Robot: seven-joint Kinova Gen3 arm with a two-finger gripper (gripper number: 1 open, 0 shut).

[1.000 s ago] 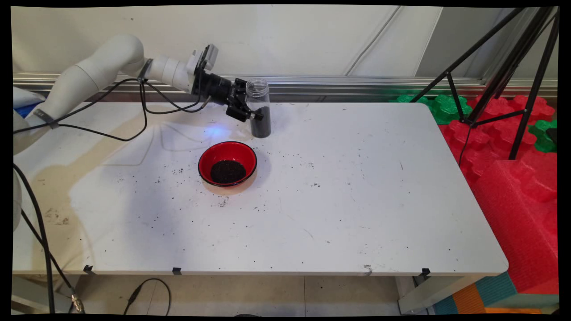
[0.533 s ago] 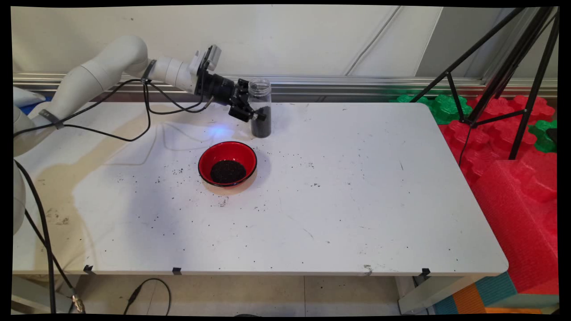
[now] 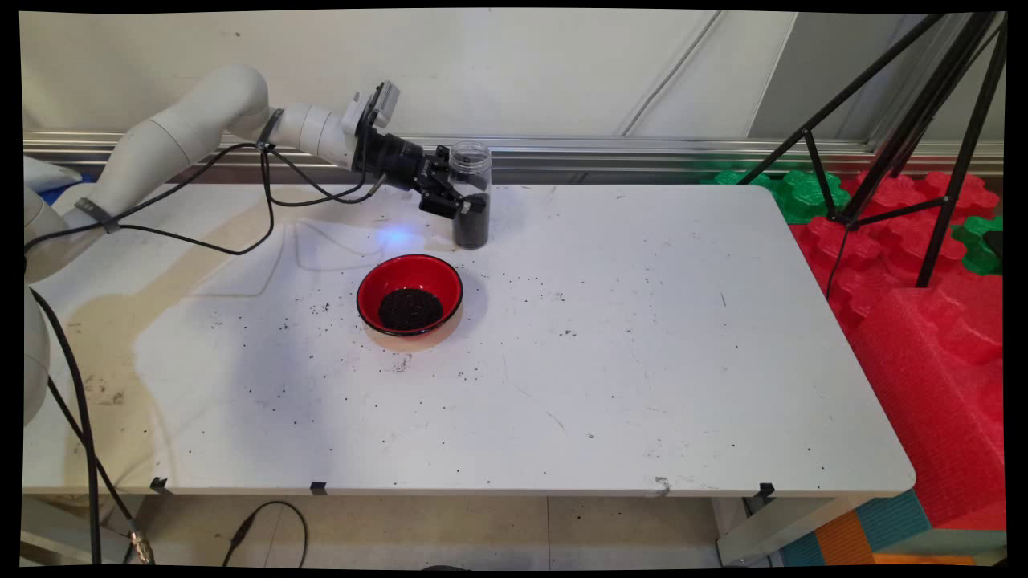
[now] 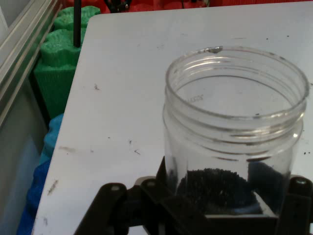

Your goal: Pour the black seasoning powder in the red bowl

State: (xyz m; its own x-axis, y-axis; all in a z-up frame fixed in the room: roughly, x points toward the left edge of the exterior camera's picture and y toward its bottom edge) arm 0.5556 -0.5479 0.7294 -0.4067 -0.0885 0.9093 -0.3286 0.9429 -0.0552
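Observation:
A clear plastic jar (image 3: 469, 170) with no lid stands upright at the back of the white table (image 3: 642, 337), its lower half filled with dark grains. My gripper (image 3: 470, 205) reaches it from the left and is shut on the jar's middle. In the hand view the jar (image 4: 234, 112) fills the right side, and a finger (image 4: 161, 188) presses against its wall on either side of the gripper (image 4: 227, 198). Nearer the camera, a red bowl (image 3: 377, 277) with a black rim holds a heap of the same dark grains (image 3: 410, 309).
Loose dark grains (image 3: 321, 307) are scattered over the table around the bowl. Black cables (image 3: 241, 241) hang from the arm above the table's left side. A black tripod (image 3: 923, 136) and red foam blocks (image 3: 923, 337) and green foam blocks (image 3: 795, 193) lie past the right edge.
The hand has shifted slightly to the right and tilted a little at the jar. The jar stays upright at the same spot, and the bowl has not moved.

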